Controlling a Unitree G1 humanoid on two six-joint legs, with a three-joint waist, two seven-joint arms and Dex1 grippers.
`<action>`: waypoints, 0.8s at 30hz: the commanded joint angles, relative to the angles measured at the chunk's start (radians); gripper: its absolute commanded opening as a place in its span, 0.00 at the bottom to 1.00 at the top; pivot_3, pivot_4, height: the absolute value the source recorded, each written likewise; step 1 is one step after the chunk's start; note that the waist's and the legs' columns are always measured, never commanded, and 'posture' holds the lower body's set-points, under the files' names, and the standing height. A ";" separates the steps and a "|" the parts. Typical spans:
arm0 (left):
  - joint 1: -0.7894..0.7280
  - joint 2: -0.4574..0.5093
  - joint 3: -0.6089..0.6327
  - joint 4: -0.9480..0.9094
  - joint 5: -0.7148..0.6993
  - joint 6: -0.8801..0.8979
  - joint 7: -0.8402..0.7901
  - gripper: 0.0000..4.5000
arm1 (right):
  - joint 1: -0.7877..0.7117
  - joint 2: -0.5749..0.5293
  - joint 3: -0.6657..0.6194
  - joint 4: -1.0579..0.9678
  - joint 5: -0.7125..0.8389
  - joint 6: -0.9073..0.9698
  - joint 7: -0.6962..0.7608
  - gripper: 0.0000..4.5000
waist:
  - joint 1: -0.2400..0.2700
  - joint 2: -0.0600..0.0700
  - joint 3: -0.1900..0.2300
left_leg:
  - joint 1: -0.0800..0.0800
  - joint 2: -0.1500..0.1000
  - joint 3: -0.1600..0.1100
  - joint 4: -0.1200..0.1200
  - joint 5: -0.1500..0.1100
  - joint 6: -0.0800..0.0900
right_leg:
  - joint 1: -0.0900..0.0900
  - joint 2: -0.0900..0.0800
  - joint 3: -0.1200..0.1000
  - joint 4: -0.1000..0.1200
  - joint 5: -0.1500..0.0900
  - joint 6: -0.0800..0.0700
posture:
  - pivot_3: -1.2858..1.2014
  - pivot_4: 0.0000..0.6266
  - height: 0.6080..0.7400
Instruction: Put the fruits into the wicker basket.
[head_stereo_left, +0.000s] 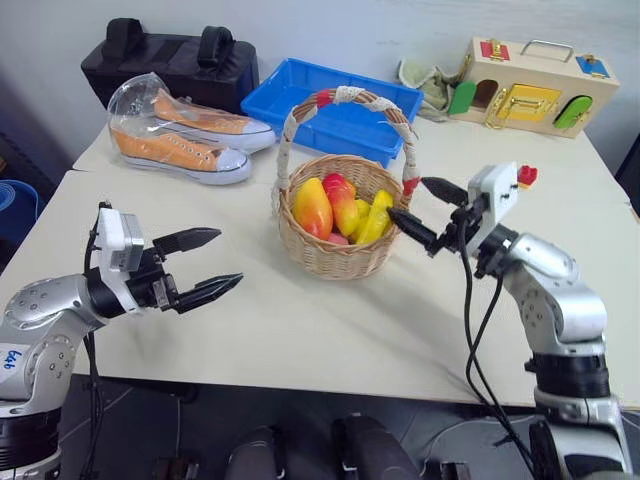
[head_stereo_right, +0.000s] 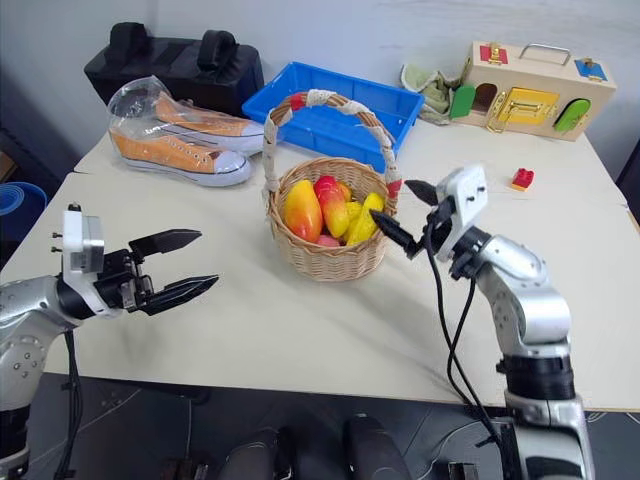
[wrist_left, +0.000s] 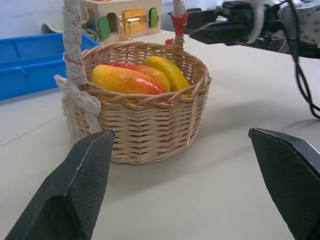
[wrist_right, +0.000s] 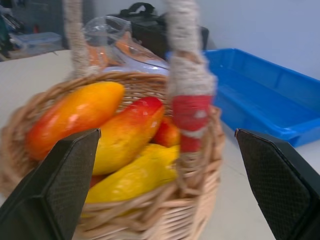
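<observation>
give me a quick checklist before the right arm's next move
1. Fruits inside wicker basket: ok.
2. Fruit left loose on the table: none seen, ok.
3. Right tool open and empty: ok.
4. Left tool open and empty: ok.
5. Right tool clear of the basket handle: cannot tell, its tips sit right beside the handle's base.
6. Basket upright: ok.

A robot test room — plain table (head_stereo_left: 300, 330) staged with props — latch-board toy (head_stereo_left: 530, 85), bagged sneakers (head_stereo_left: 185, 135).

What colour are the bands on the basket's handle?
Red, on cream cord. The band at the foot of the handle shows best in the right wrist view.
</observation>
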 joint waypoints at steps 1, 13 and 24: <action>0.007 0.000 0.022 -0.045 -0.026 0.000 0.007 1.00 | -0.064 -0.015 0.004 0.083 0.002 -0.038 0.076 0.99 | -0.002 0.000 0.000 | 0.000 0.000 0.000 0.000 0.000 0.000 | 0.000 0.000 0.000 0.000 0.000 0.000 | 0.52 0.24 1.00; 0.038 -0.015 0.029 -0.076 -0.034 -0.003 0.036 1.00 | -0.182 0.039 0.040 0.224 0.002 -0.057 0.186 0.79 | -0.004 0.000 0.000 | 0.000 0.000 0.000 0.001 0.001 0.000 | 0.000 0.000 0.000 0.002 0.000 0.000 | 0.52 0.24 1.00; 0.027 -0.020 0.012 -0.070 -0.029 -0.007 0.038 1.00 | -0.233 0.004 0.024 0.324 -0.001 -0.063 0.274 0.05 | -0.004 0.000 0.000 | 0.000 0.000 0.000 0.002 0.001 0.000 | -0.001 0.000 0.000 0.004 0.000 0.000 | 0.52 0.24 1.00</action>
